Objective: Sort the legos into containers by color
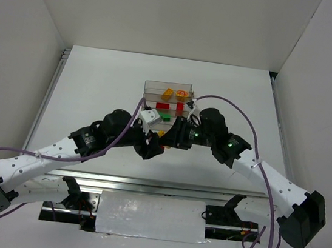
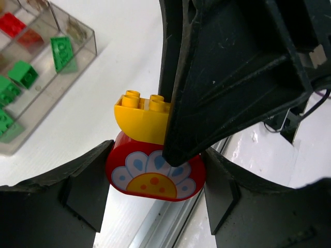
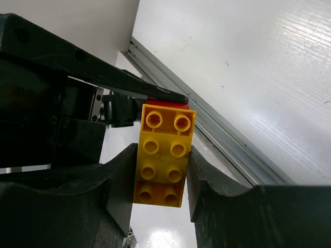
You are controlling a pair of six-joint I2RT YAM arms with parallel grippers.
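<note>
Gripping legos [image 2: 147, 150]: left hand [image 2: 155, 187], right hand [image 3: 162, 175]

The left gripper [image 2: 155, 185] clamps a red flower-printed brick [image 2: 155, 173] high above the counter, its yellow top brick [image 2: 140, 121] pinched by the right gripper [image 2: 164, 121].

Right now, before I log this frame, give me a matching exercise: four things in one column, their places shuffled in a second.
Things
1. flower-printed red brick
2. yellow brick
3. green bricks
4. plain red bricks

Places
a. middle trough of the tray
b. clamped between the right gripper fingers
c. trough of the tray nearest the arms
d. clamped between the left gripper fingers

Pairs: 1-d, 2-b, 3-c, 4-a
</note>
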